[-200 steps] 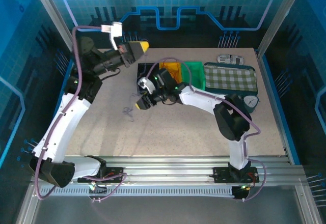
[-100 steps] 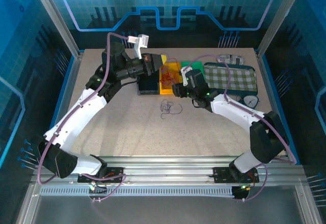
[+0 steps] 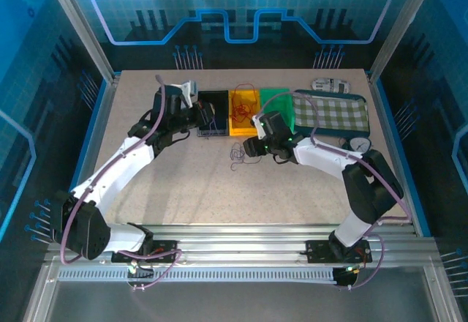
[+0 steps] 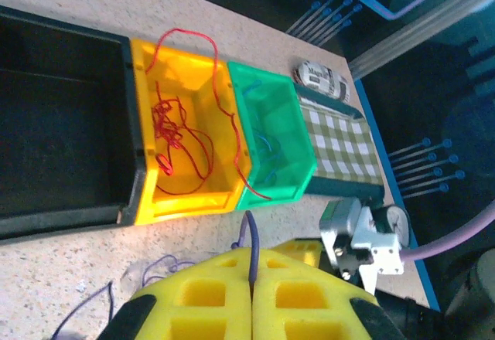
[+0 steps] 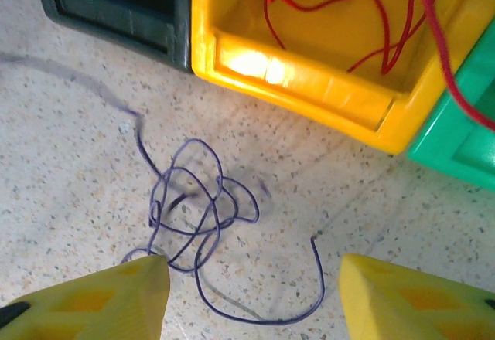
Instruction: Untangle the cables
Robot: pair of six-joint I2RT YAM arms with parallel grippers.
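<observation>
A loose tangle of blue-purple cables (image 5: 197, 209) lies on the table in front of the bins, also visible from above (image 3: 241, 154). My right gripper (image 5: 255, 301) hangs low over it, open, its yellow fingers (image 5: 93, 301) on either side of the tangle's near loops, holding nothing. My left gripper (image 4: 252, 266) is shut on one blue-purple cable (image 4: 249, 236), which sticks out between its yellow pads. From above, it (image 3: 207, 118) sits over the middle of the black bin. Red cables (image 4: 174, 135) lie in the yellow bin (image 4: 186, 201); one strand drapes over the green bin (image 4: 271, 185).
Black bin (image 3: 214, 110), yellow bin (image 3: 235, 126) and green bin (image 3: 276, 96) stand in a row at the back. A checked tray (image 3: 329, 111) lies right of them, with a small dial (image 3: 360, 145) and a patterned object (image 3: 330, 85) nearby. The two grippers are close together.
The left gripper has come down from above the yellow bin to over the middle of the black bin. The right gripper has moved from the black bin's front down to the tangle.
</observation>
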